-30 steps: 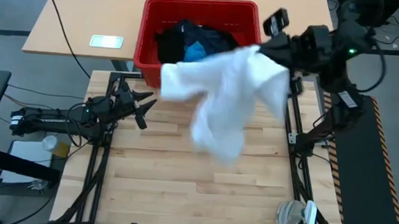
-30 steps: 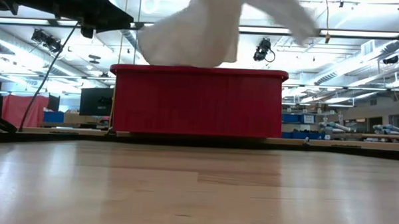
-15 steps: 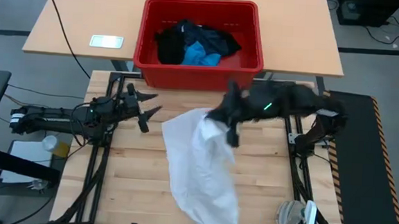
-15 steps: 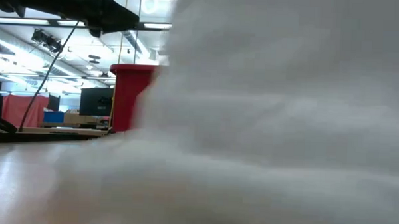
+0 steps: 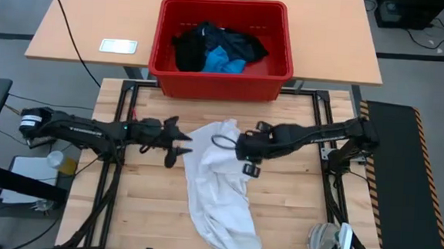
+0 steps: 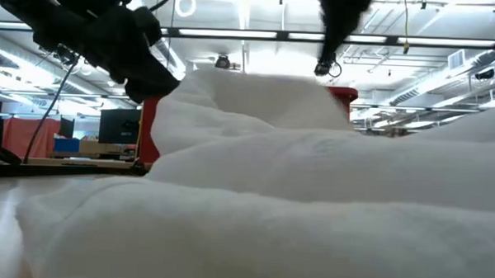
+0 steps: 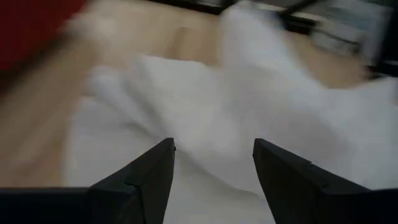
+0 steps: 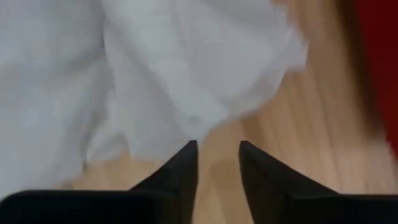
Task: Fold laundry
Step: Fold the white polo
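The white shirt (image 5: 222, 186) lies crumpled on the wooden table, running from the middle toward the near edge; it fills the low view (image 6: 270, 206). My left gripper (image 5: 181, 144) is open at the shirt's left edge, with the cloth (image 7: 249, 112) just ahead of its fingers (image 7: 155, 168). My right gripper (image 5: 243, 150) is open at the shirt's far right edge. Its fingertips (image 8: 186, 155) stand over bare wood beside the shirt's hem (image 8: 186, 62). Black garments (image 5: 188, 49) and a bright blue piece (image 5: 222, 60) lie in the red crate (image 5: 285, 36).
The red crate stands past the table's far edge, and part of it shows behind the shirt in the low view (image 6: 341, 97). A white flat object (image 5: 119, 46) lies on the tan table to its left. A clear plastic item (image 5: 327, 237) sits near the near right corner. Bare wood (image 5: 140, 204) lies left of the shirt.
My right gripper came from above the crate toward the near edge and down over the table, carrying the white shirt. The shirt, which hung in the air, now lies on the table, stretched toward the near edge. My left gripper moved right toward the shirt.
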